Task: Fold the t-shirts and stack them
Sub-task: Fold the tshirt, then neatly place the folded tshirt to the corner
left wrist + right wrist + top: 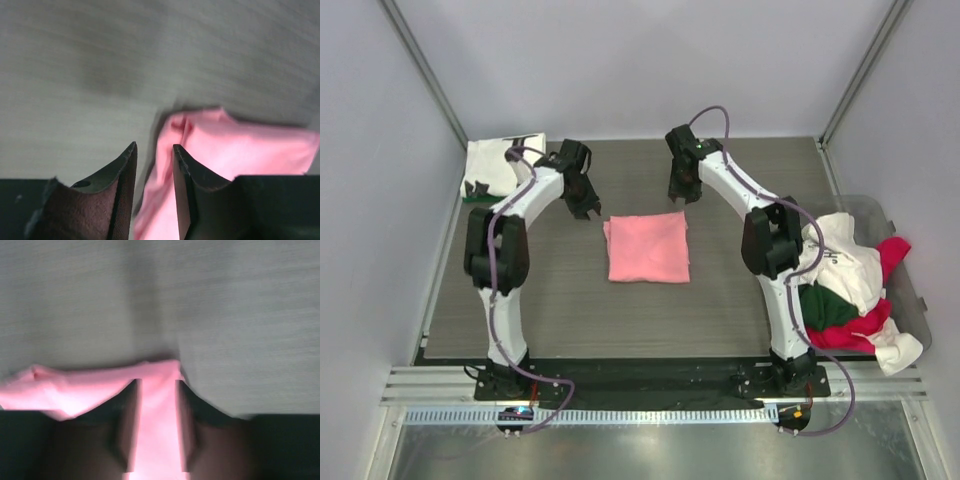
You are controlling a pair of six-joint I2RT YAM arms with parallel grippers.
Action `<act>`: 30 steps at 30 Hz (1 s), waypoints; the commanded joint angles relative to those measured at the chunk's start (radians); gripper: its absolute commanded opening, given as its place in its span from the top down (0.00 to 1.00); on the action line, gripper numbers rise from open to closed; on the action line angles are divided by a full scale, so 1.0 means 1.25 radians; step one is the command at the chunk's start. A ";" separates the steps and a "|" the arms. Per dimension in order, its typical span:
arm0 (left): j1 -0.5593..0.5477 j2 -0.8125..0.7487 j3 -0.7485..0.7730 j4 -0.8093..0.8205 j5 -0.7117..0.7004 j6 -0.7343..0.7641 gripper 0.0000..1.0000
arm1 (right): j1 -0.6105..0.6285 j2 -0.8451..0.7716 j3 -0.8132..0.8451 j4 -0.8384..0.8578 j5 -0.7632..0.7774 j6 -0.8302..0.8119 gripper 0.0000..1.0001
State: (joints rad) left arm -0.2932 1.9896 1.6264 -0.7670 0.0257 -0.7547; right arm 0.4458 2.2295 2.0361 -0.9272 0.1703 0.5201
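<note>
A salmon-pink t-shirt (648, 247) lies folded into a square at the middle of the table. My left gripper (588, 212) hovers at its far left corner, and my right gripper (680, 195) is just beyond its far right corner. In the left wrist view the left gripper (154, 147) has its jaws parted, and the pink t-shirt (240, 150) lies below them. In the blurred right wrist view the right gripper (156, 385) also shows a gap, with the pink t-shirt (75, 390) visible through it. Neither pinches cloth. A folded white t-shirt with black print (503, 163) rests at the far left.
A clear plastic bin (912, 300) stands at the table's right edge. It holds a heap of white, dark green and red t-shirts (845, 285). Metal frame posts rise at the back corners. Grey walls close in the table on three sides.
</note>
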 commanded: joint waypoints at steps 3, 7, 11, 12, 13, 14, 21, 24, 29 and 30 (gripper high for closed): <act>0.039 0.118 0.196 -0.082 0.075 0.052 0.64 | -0.046 0.096 0.258 -0.055 -0.015 -0.011 0.28; 0.039 -0.019 0.044 0.009 0.076 0.041 0.55 | -0.046 0.022 0.201 -0.038 -0.034 -0.030 0.24; 0.038 -0.146 -0.142 0.180 0.104 0.050 0.45 | -0.046 -0.127 -0.082 0.036 -0.064 -0.021 0.24; 0.038 -0.158 -0.194 0.203 0.118 0.053 0.44 | -0.046 -0.159 -0.136 0.054 -0.070 -0.017 0.24; 0.038 -0.173 -0.217 0.228 0.147 0.060 0.43 | -0.046 -0.192 -0.241 0.090 -0.076 -0.014 0.23; 0.038 -0.177 -0.239 0.276 0.161 0.060 0.42 | -0.046 -0.259 -0.288 0.105 -0.093 -0.011 0.23; 0.019 -0.135 -0.329 0.422 0.213 0.059 0.41 | -0.045 -0.483 -0.592 0.172 -0.177 0.012 0.23; 0.006 -0.091 -0.327 0.442 0.219 0.054 0.41 | -0.042 -0.552 -0.663 0.175 -0.182 0.016 0.23; -0.012 -0.052 -0.335 0.492 0.215 0.022 0.41 | -0.041 -0.605 -0.744 0.177 -0.185 0.012 0.23; -0.017 -0.039 -0.337 0.493 0.209 0.020 0.41 | -0.040 -0.612 -0.753 0.177 -0.188 0.012 0.23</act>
State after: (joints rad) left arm -0.2996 1.9202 1.2053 -0.2306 0.2787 -0.7147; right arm 0.3901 1.5108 1.1263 -0.7444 -0.0406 0.5289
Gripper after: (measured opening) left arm 0.593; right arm 0.772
